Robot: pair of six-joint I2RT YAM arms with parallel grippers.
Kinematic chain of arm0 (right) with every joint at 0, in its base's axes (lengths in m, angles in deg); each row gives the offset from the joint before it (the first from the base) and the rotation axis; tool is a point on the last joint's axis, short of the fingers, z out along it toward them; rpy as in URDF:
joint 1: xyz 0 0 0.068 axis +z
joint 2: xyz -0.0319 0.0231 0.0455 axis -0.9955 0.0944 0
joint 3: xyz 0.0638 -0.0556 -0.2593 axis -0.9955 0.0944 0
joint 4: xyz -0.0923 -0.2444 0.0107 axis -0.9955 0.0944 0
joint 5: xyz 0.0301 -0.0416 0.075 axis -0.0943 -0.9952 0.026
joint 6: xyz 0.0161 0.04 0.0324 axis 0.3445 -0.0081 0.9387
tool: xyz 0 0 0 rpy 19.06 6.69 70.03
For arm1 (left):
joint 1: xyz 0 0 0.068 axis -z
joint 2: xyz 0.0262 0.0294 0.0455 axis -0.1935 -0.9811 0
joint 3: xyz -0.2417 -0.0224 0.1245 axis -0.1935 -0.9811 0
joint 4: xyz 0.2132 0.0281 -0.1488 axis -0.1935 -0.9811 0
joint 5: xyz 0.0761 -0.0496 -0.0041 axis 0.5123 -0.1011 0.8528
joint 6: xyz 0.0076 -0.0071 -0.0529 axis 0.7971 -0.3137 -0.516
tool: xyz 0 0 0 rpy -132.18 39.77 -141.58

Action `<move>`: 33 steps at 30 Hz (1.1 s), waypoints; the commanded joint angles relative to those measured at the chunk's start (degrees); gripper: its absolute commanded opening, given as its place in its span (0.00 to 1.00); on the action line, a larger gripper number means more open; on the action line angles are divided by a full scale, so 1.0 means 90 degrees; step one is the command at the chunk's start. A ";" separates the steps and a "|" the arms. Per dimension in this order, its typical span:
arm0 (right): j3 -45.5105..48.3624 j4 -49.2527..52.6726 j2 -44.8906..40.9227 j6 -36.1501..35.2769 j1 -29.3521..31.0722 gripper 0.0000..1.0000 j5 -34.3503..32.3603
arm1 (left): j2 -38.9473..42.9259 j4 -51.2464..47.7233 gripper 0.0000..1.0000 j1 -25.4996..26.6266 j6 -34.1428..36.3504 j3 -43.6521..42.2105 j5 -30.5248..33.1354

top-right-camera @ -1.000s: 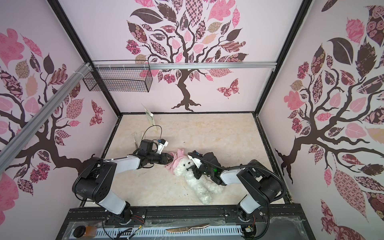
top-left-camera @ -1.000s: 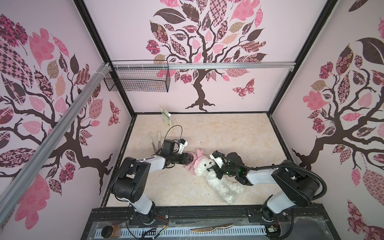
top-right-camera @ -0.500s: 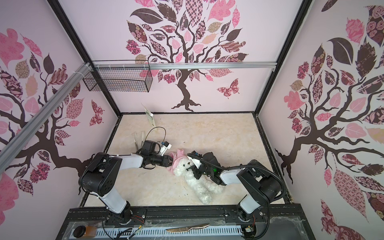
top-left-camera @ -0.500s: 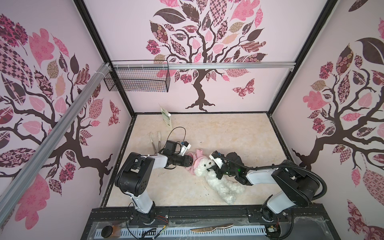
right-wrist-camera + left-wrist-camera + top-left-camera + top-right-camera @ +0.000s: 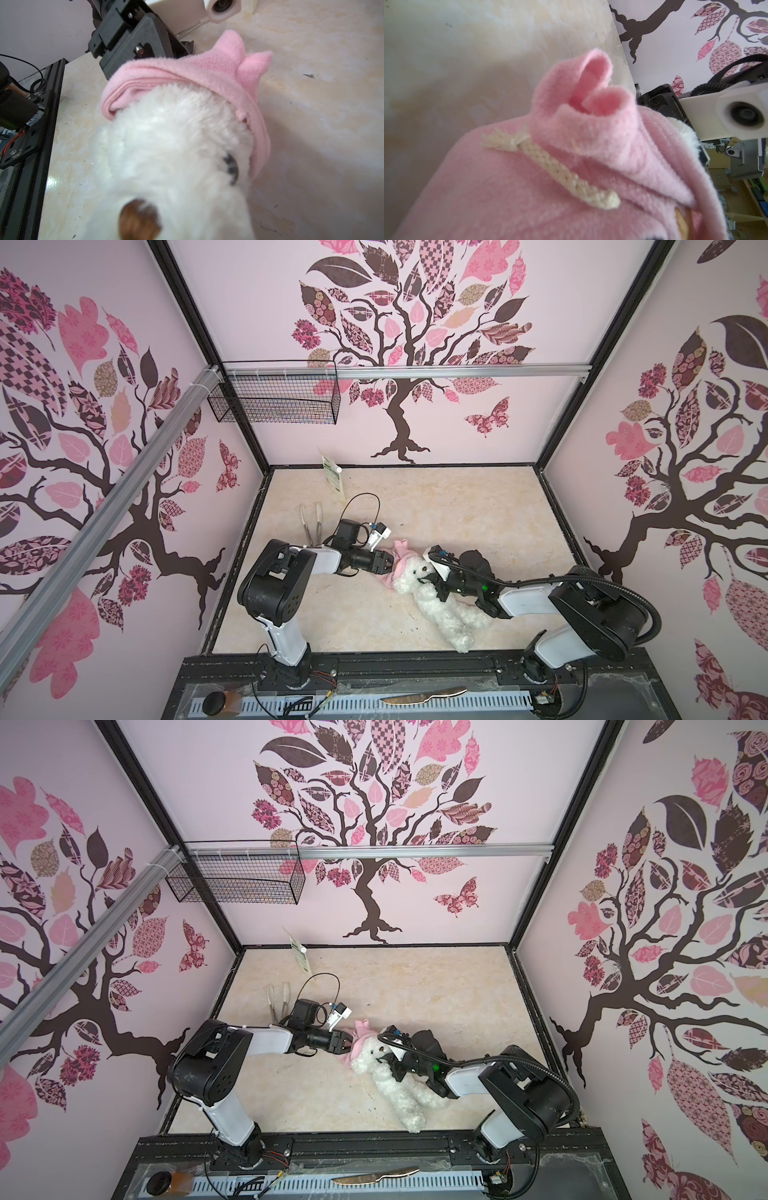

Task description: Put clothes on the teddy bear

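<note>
The teddy bear (image 5: 446,612) lies on its back near the front middle of the table (image 5: 457,506) in both top views, its head toward the left arm and its legs pointing to the front edge. A pink hoodie (image 5: 398,563) sits bunched over the crown of its head, down to just above the eye in the right wrist view (image 5: 197,68). A cream drawstring (image 5: 550,168) lies across the fabric. The left gripper (image 5: 388,567) touches the hoodie from behind the head; I cannot tell how wide its jaws stand. The right gripper (image 5: 432,587) is at the bear's neck, and whether it pinches the fur is hidden. Metal tongs (image 5: 311,522) lie well apart, by the left wall.
</note>
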 commanded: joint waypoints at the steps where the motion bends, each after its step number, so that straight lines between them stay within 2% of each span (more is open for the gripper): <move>1: 0.0217 0.0004 -0.0175 -0.0460 0.0103 0.04 -0.0464 | 0.0201 0.0487 0.55 0.0226 -0.0183 -0.0170 -0.0721; 5: 0.0310 0.0021 -0.0513 -0.0779 0.0320 0.04 -0.0727 | 0.0399 0.0792 0.60 0.0507 -0.0455 -0.0302 -0.0714; 9: 0.0447 -0.0080 -0.0771 -0.0881 0.0372 0.03 -0.0975 | 0.0622 0.1845 0.67 0.0727 -0.1365 -0.0596 -0.0492; 15: 0.0693 -0.0340 -0.1210 -0.0906 0.0395 0.03 -0.1047 | 0.1133 0.2564 0.71 0.0852 -0.2554 -0.0801 0.0029; 17: 0.0758 -0.0386 -0.1394 -0.0915 0.0388 0.03 -0.0989 | 0.1387 0.2254 0.73 0.0950 -0.2656 -0.0782 0.0229; 21: 0.0908 -0.0527 -0.1699 -0.0952 0.0420 0.03 -0.0772 | 0.2005 0.0828 0.76 0.1282 -0.2285 -0.0574 0.0603; 28: 0.1000 -0.0597 -0.1979 -0.1040 0.0474 0.03 -0.0487 | 0.2705 -0.1400 0.80 0.1313 -0.1488 -0.0127 0.0819; 33: 0.0955 -0.0557 -0.1966 -0.1230 0.0670 0.03 -0.0368 | 0.2677 -0.1764 0.81 0.1344 -0.1316 0.0125 0.0675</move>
